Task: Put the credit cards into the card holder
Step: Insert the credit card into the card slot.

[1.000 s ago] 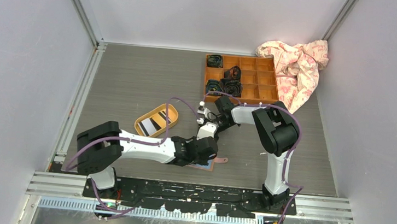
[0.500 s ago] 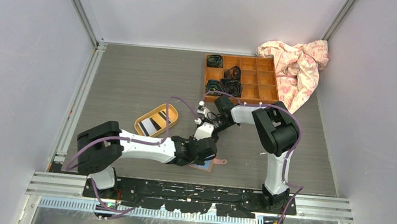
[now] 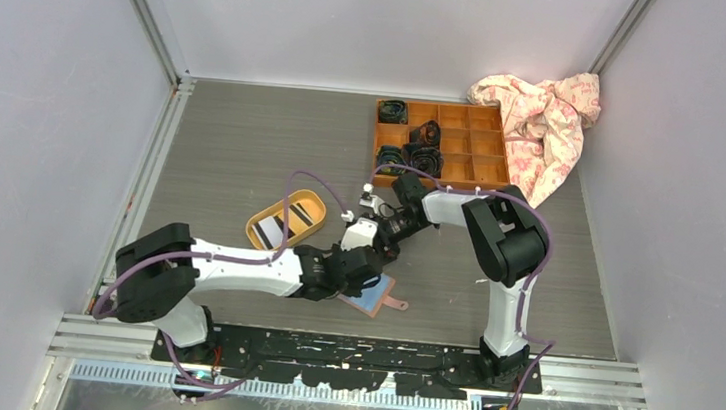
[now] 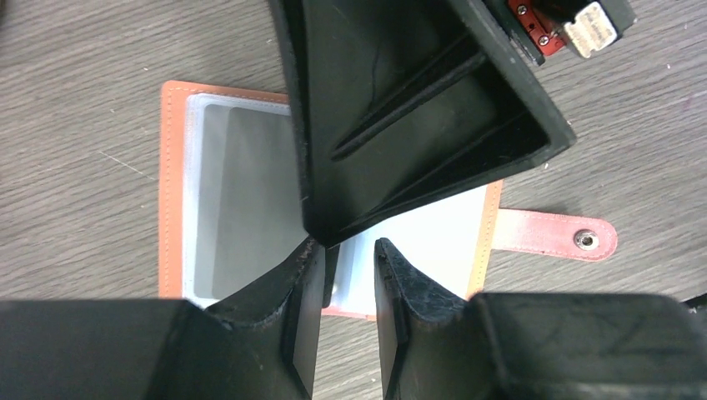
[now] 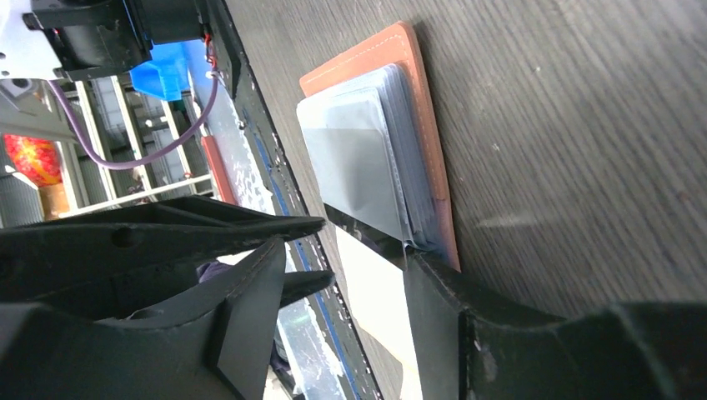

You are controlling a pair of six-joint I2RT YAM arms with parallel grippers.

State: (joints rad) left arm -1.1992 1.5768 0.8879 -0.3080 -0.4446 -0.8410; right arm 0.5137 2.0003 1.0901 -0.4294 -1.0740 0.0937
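Salmon-pink card holder (image 4: pixel 171 192) lies open; left gripper (image 4: pixel 348 250) narrowly parted above it, right gripper (image 5: pixel 346 254) spread around a credit card (image 5: pixel 371 287).

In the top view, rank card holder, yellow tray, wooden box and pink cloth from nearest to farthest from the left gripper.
1. card holder, under the left gripper
2. yellow tray, left of it
3. wooden box, farther back
4. pink cloth, far right corner

Robotics laboratory test cell. A grey wood-grain counter (image 3: pixel 243 153) is enclosed on three sides by plain pale walls (image 3: pixel 36 113) set in aluminium profile posts (image 3: pixel 146 13). Along the counter's near edge, slotted rails (image 3: pixel 95 335) and a black mounting plate (image 3: pixel 375 352) carry two cabled robot arms, left (image 3: pixel 242 269) and right (image 3: pixel 500 309).
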